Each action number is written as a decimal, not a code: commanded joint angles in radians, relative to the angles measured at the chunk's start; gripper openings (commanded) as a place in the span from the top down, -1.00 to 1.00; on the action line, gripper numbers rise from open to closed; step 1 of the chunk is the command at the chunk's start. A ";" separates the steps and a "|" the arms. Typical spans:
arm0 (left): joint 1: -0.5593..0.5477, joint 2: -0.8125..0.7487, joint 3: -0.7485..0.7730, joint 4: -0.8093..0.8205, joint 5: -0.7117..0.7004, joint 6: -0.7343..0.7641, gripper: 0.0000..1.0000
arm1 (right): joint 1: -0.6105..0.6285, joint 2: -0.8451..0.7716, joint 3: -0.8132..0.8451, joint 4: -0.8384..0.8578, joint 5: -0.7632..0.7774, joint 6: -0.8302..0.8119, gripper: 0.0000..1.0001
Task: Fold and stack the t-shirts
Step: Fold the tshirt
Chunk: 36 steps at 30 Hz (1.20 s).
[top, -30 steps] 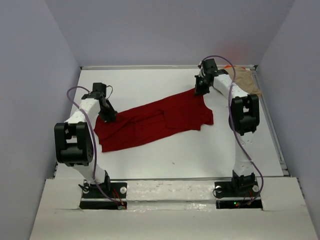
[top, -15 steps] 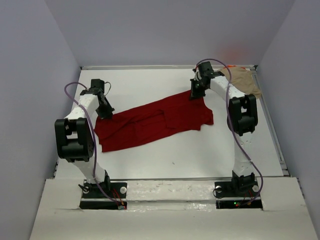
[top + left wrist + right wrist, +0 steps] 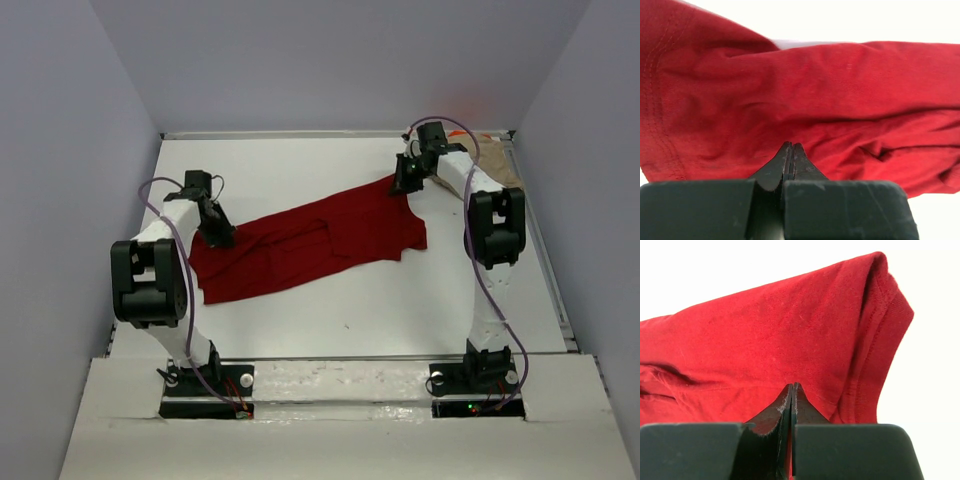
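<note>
Top external view: within the last second both arms have swung a little aside and come back. The left gripper (image 3: 222, 238) is again at the left end of the dark red t-shirt (image 3: 310, 245), and the right gripper (image 3: 404, 184) is at its far right corner. Each has its jaws squeezed tight, hovering empty over that shirt. The cloth itself has hardly shifted and lies stretched slantwise on the table (image 3: 300, 165). The tan t-shirt (image 3: 495, 160) sits bunched just beyond the red one's right corner. To me this looks like a shirt already folded over lengthwise.
</note>
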 commanded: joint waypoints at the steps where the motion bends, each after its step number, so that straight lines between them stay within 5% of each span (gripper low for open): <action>1: -0.001 -0.086 0.001 0.004 0.063 0.018 1.00 | -0.007 -0.033 0.008 0.039 -0.042 -0.016 1.00; 8: -0.007 -0.138 0.014 -0.019 -0.010 0.006 1.00 | -0.007 -0.030 0.002 0.012 0.023 -0.066 1.00; 11: -0.009 -0.178 0.027 0.002 -0.060 0.035 1.00 | -0.007 -0.031 0.002 0.017 -0.089 -0.109 1.00; 15: -0.007 -0.202 0.025 0.042 0.028 0.044 1.00 | -0.016 0.012 0.066 0.014 -0.446 -0.123 1.00; 21: -0.007 -0.195 0.016 0.031 -0.003 0.023 1.00 | 0.016 -0.034 0.154 -0.144 0.181 -0.025 1.00; 27: -0.013 -0.127 0.036 -0.048 -0.159 -0.012 1.00 | 0.026 -0.024 0.169 -0.256 0.551 0.000 1.00; 30: -0.015 -0.100 0.027 -0.091 -0.234 -0.052 1.00 | 0.044 0.007 0.165 -0.291 0.636 0.003 1.00; 36: -0.017 -0.106 -0.008 -0.110 -0.251 -0.095 1.00 | 0.044 0.016 0.131 -0.281 0.566 0.009 1.00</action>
